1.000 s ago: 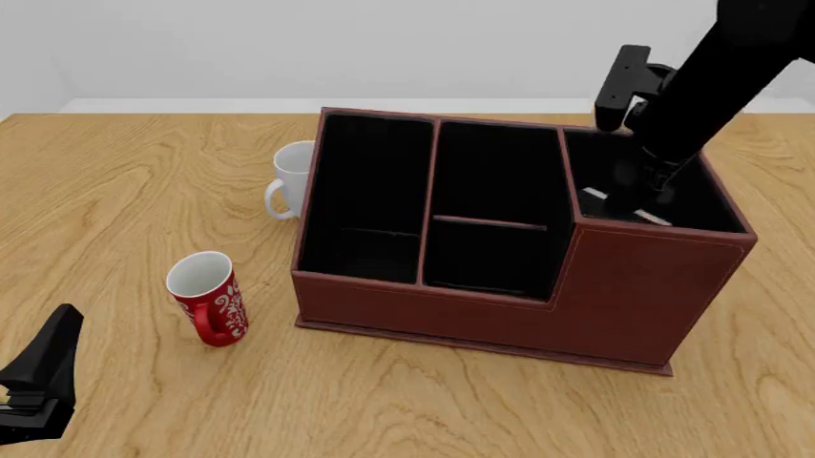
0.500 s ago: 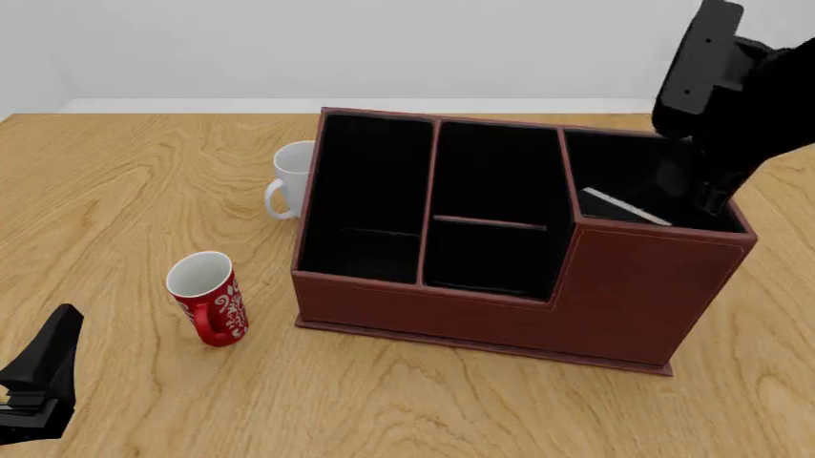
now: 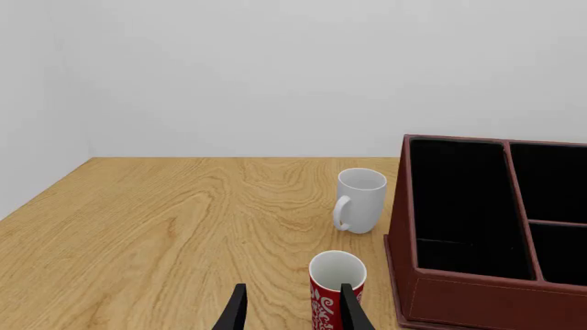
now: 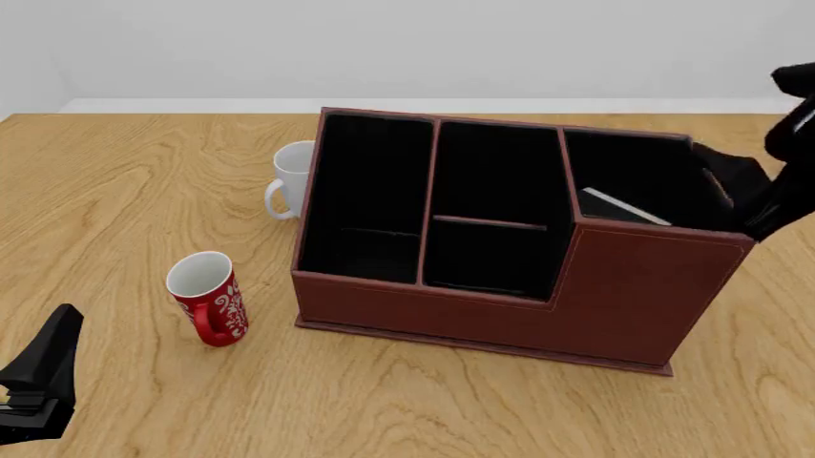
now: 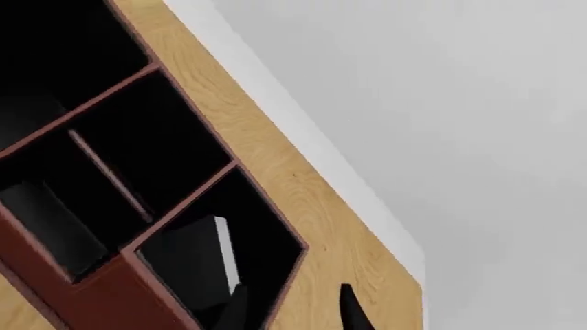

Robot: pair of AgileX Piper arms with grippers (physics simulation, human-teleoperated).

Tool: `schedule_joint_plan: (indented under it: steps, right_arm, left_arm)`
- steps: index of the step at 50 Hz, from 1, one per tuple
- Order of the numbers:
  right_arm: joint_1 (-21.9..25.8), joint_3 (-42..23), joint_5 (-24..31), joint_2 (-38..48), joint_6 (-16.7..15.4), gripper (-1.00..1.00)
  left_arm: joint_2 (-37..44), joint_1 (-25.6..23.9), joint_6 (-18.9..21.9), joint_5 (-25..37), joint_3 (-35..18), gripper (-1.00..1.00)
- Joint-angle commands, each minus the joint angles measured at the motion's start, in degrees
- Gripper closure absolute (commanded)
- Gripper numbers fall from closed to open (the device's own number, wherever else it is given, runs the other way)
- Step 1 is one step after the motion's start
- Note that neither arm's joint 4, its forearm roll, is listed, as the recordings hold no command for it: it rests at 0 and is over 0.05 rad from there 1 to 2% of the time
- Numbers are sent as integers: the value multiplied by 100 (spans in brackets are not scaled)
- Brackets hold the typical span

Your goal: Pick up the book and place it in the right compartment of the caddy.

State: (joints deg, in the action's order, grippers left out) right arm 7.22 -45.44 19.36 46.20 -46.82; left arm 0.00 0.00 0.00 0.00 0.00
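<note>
While both pairs of jaws stand parted and hold nothing, the book (image 4: 624, 206) lies inside the right compartment of the caddy (image 4: 637, 172), leaning at a tilt with its white page edge showing against the black lining. The right gripper (image 5: 291, 311) hangs above the tabletop just outside that compartment's outer wall, its two fingertips poking into the right wrist view with the book's pale edge just beside them. The left gripper (image 3: 290, 309) points across the table at a red mug (image 3: 336, 289), which stands upright and apart from the fingers. A white mug (image 4: 293, 179) stands by the caddy's (image 4: 510, 320) left wall. Both lower-fronted sections look empty. Seen from the front, the right arm (image 4: 777, 186) reaches in beyond the caddy's right end, while the left arm (image 4: 38, 386) sits low at the near left corner.
</note>
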Motion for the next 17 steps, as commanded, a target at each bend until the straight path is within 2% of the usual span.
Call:
schedule_joint_plan:
  steps: [1, 2, 3, 4, 5, 6, 8, 9, 10, 12, 13, 14, 15, 16, 17]
  right_arm:
    - [-554, 924, -1343, -1102, 1070, -100]
    - [-681, 1193, -1603, -1376, 984, -100]
    - [-742, 1201, -1561, -1428, 1240, -100]
    - [-575, 1408, -1564, -1475, 1233, -100]
    - [-624, 1627, -1706, -1675, 1123, -100]
    - [-732, 1709, -1680, -1878, 1391, -100]
    - [-515, 1863, -1585, -2438, 1768, -100]
    - [-388, 2080, -1612, -2545, 1634, -100]
    - [-362, 2192, -1610, -2661, 1669, -100]
    - [-568, 2247, -1566, -2750, 2113, -100]
    - [-612, 2683, -1730, -3120, 1656, -100]
    - [-679, 2672, -1681, -3117, 1816, -100]
    - [-679, 2671, -1680, -3118, 1816, -100]
    - [-686, 2718, -1574, -3278, 2128, -100]
    - [-685, 3037, -1591, -3627, 1928, -100]
  left_arm:
    - [0, 0, 0, 0, 0, -100]
    - [0, 0, 0, 0, 0, -100]
    - [0, 0, 0, 0, 0, -100]
    - [0, 0, 0, 0, 0, -100]
    - [0, 0, 0, 0, 0, -100]
    - [0, 0, 0, 0, 0, -100]
    - [0, 0, 0, 0, 0, -100]
    - [0, 0, 0, 0, 0, -100]
    - [0, 0, 0, 0, 0, -100]
    - [0, 0, 0, 0, 0, -100]
    - [0, 0, 0, 0, 0, -100]
    - [0, 0, 0, 0, 0, -100]
    - [0, 0, 0, 0, 0, -100]
    - [0, 0, 0, 0, 0, -100]
    - [0, 0, 0, 0, 0, -100]
